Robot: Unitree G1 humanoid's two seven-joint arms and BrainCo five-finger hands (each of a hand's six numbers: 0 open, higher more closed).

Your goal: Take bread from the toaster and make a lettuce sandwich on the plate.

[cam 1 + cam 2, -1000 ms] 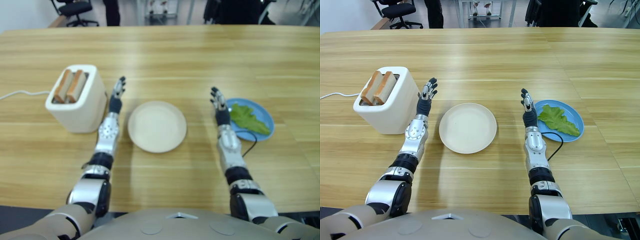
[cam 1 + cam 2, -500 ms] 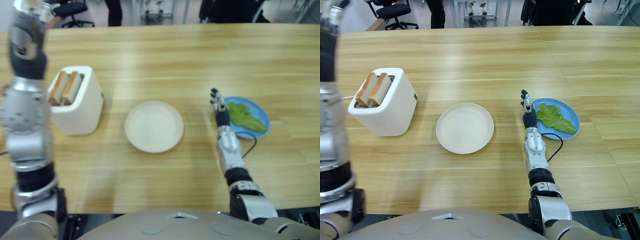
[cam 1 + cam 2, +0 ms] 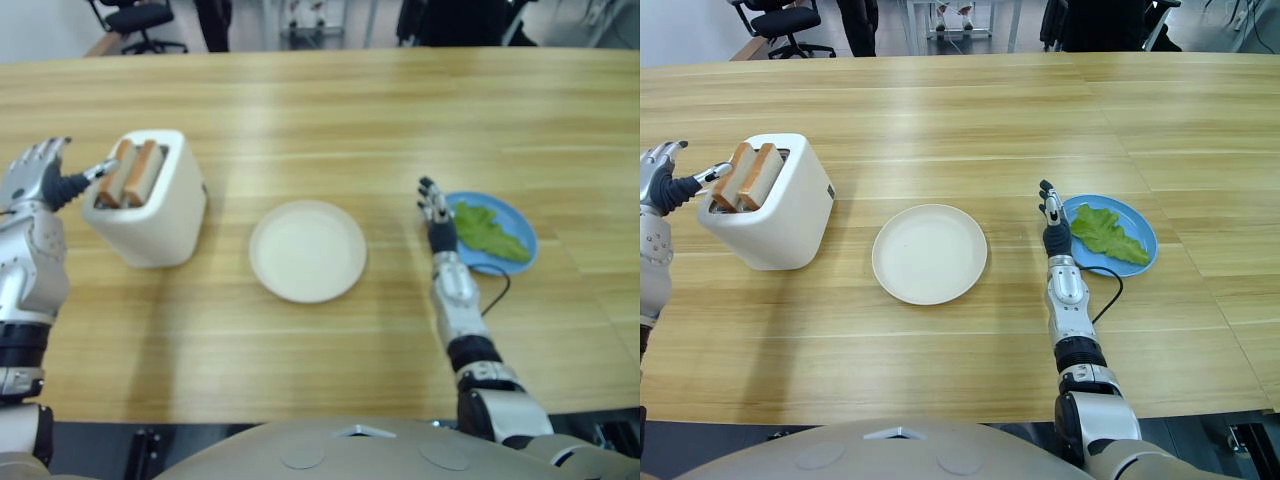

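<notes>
Two bread slices (image 3: 750, 175) upright in white toaster (image 3: 785, 220), left side of counter (image 3: 970, 110). Left hand (image 3: 658, 178) just left of toaster, fingers spread wide, holding nothing, one fingertip at nearest slice; contact unclear. Cream plate (image 3: 930, 254) centre. Right hand (image 3: 1053, 222) flat, fingers straight, holding nothing, beside blue plate (image 3: 1143, 240) with lettuce (image 3: 1104, 231).
</notes>
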